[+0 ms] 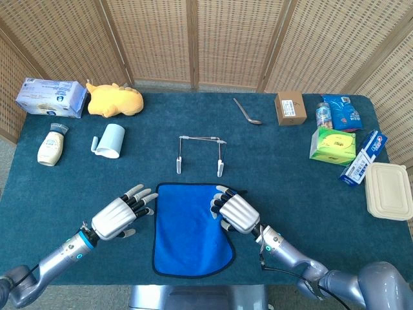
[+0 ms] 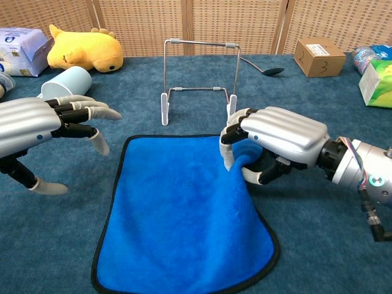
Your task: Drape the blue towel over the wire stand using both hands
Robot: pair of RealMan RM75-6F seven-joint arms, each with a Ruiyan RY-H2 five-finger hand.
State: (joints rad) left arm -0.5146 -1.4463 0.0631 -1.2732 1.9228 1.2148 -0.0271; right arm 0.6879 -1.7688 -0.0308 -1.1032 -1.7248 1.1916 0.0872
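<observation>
Your right hand (image 2: pixel 272 144) grips the far right corner of the blue towel (image 2: pixel 177 214), which lies flat on the counter (image 1: pixel 290 168) just near of the wire stand (image 2: pixel 199 79). Your left hand (image 2: pixel 43 125) hovers open beside the far left corner; pinch that corner squarely. Woven screens (image 1: pixel 193 39) stand behind.

We are logging towel (image 1: pixel 189 226) lying flat on table (image 1: pixel 290 174), wire stand (image 1: pixel 200 154) standing just behind it. Right hand (image 1: pixel 233 212) gripping towel's right far corner; left hand (image 1: pixel 121 214) hovering just left of towel. Cup (image 1: pixel 111 140) lying left of stand, spoon (image 1: pixel 246 111) behind-right.
</observation>
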